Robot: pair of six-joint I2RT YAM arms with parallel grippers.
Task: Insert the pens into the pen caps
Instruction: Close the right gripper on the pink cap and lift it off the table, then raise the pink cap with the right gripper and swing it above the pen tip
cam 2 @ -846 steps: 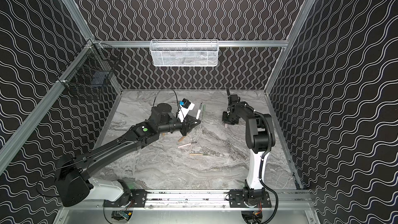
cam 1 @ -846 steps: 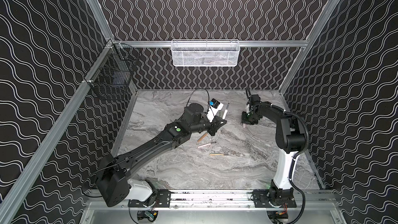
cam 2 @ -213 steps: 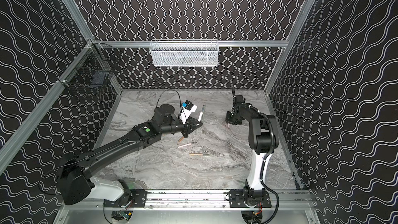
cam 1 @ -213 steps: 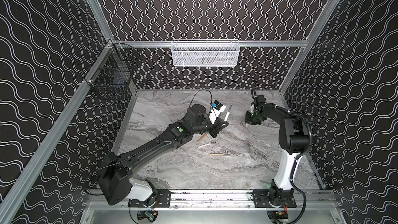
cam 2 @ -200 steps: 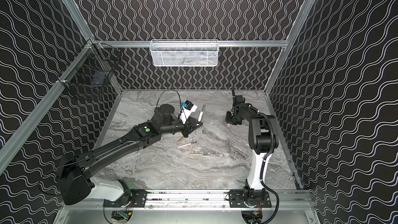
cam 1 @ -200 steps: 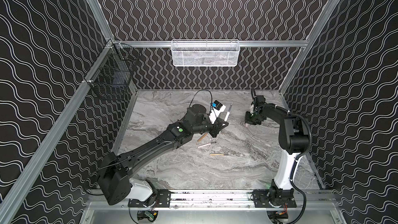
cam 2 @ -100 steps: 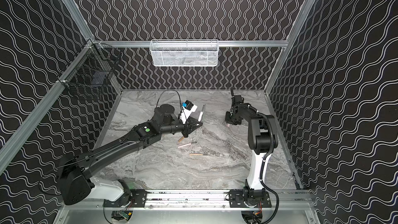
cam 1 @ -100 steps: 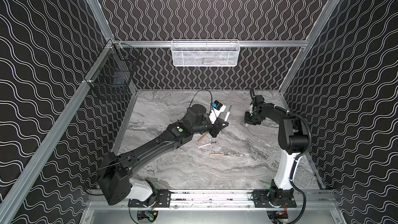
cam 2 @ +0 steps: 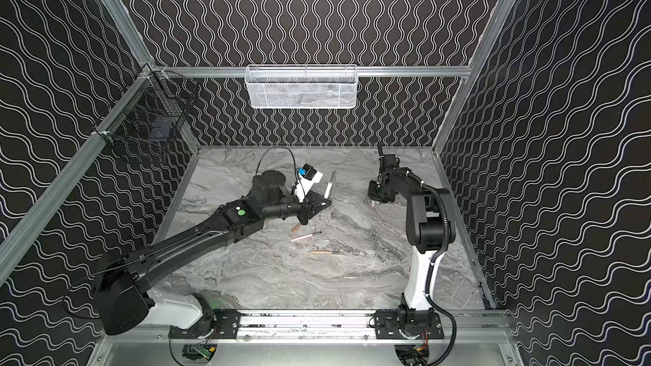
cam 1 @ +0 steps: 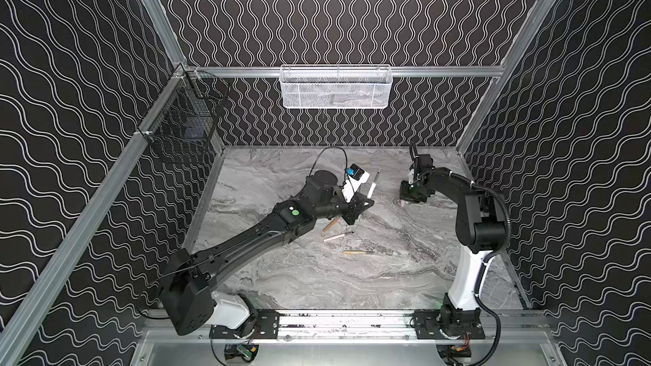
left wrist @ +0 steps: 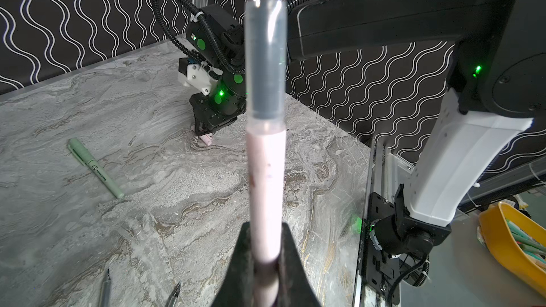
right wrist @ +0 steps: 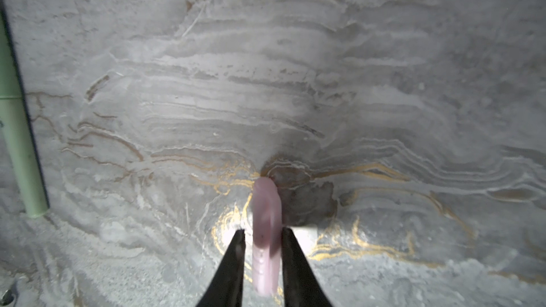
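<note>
My left gripper (cam 1: 364, 204) (left wrist: 266, 264) is shut on a pale pink pen (cam 1: 372, 184) (left wrist: 266, 178). It holds the pen upright above the table's middle, grey dark-tipped end up. My right gripper (cam 1: 408, 199) (right wrist: 263, 258) is down at the table at the back right. Its fingers sit slightly open on either side of a pink pen cap (right wrist: 266, 225) (left wrist: 206, 139) that rests on the marble. Three loose pens lie near the middle: a tan-brown one (cam 1: 331, 224), a pink one (cam 1: 338, 236) and another tan one (cam 1: 357, 252). A capped green pen (left wrist: 94, 168) (right wrist: 17, 143) lies nearby.
A white mesh basket (cam 1: 336, 88) hangs on the back wall and a black wire basket (cam 1: 183, 128) on the left wall. The arms' base rail (cam 1: 345, 322) runs along the front edge. A yellow tub (left wrist: 514, 240) of pens stands outside the cell.
The right gripper has stayed low at the pink cap; over the last second it shifted only slightly. The left arm still holds the pink pen up, barely moving.
</note>
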